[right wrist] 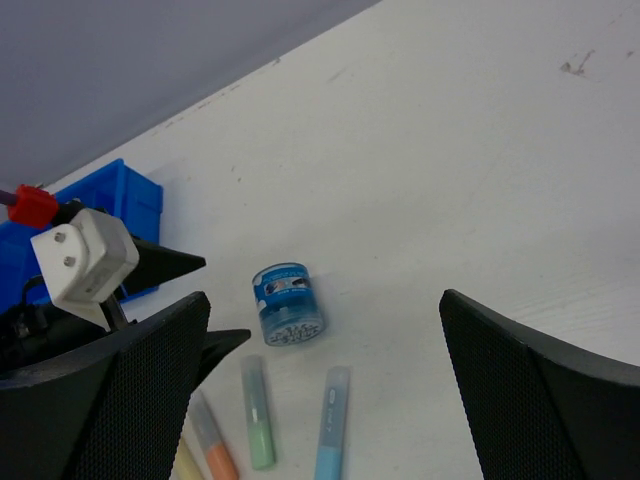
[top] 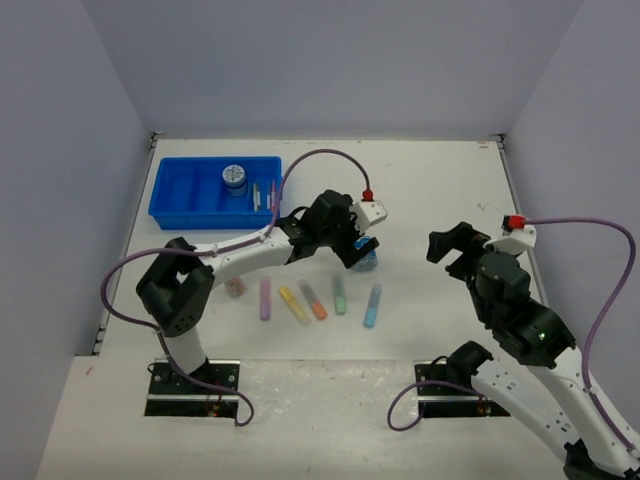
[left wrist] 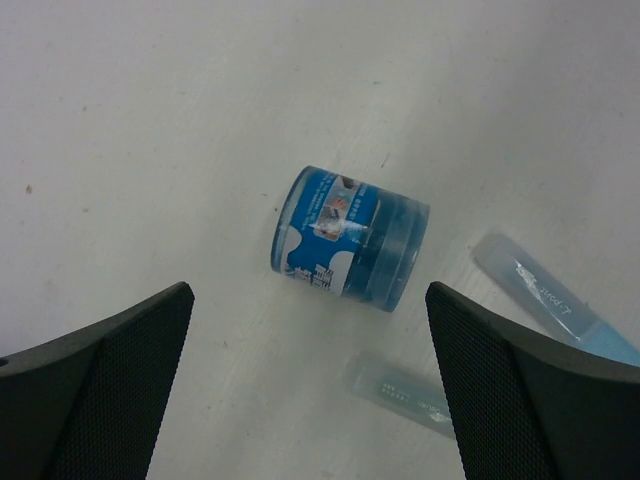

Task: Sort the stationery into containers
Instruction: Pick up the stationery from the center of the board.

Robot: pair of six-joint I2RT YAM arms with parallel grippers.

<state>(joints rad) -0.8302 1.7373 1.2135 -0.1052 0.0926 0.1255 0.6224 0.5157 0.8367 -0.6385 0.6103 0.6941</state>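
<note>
Small round blue plastic tub [left wrist: 350, 240] on its side: probably light, rigid, rolls easily; I'd pinch its flat ends. Left gripper [left wrist: 308, 290] and right gripper [right wrist: 325, 295] both spread wide.

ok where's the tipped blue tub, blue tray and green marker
tipped blue tub [left wrist: 350, 238], left wrist view, on its labelled side
blue tray [top: 180, 192], top view, bare left compartment
green marker [top: 340, 296], top view, mid-barrel

White table [top: 440, 200]: blue compartment tray [top: 180, 192] far left; round blue tub [top: 367, 263] on its side mid-table; nearer row: purple marker [top: 265, 298], yellow marker [top: 293, 305], orange marker [top: 313, 300], green marker [top: 340, 296], blue marker [top: 372, 305]; small pink-capped bottle [top: 236, 289] left of purple.
</note>
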